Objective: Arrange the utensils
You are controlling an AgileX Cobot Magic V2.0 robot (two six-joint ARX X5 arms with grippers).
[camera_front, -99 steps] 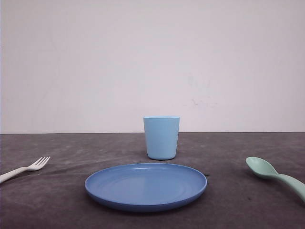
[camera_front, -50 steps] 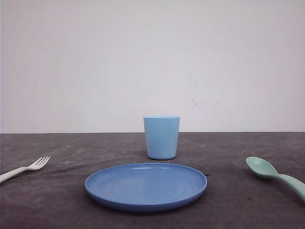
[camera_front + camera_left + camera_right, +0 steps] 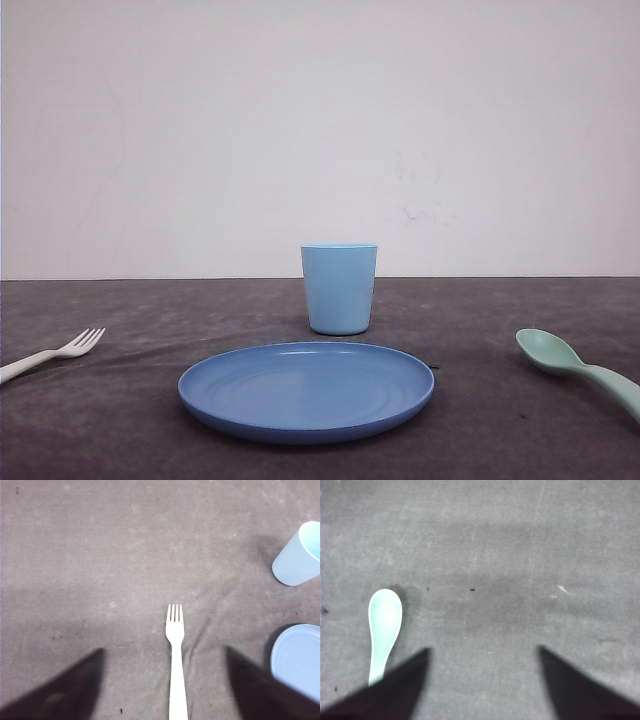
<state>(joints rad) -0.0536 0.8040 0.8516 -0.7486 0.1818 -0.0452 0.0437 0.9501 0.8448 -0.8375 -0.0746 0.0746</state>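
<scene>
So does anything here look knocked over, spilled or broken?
Nothing stands out. The light blue plastic cup stands upright behind the round blue plate; the white plastic fork and mint-green spoon lie flat at either side.

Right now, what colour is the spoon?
Mint green; the spoon shows best in the right wrist view.
</scene>
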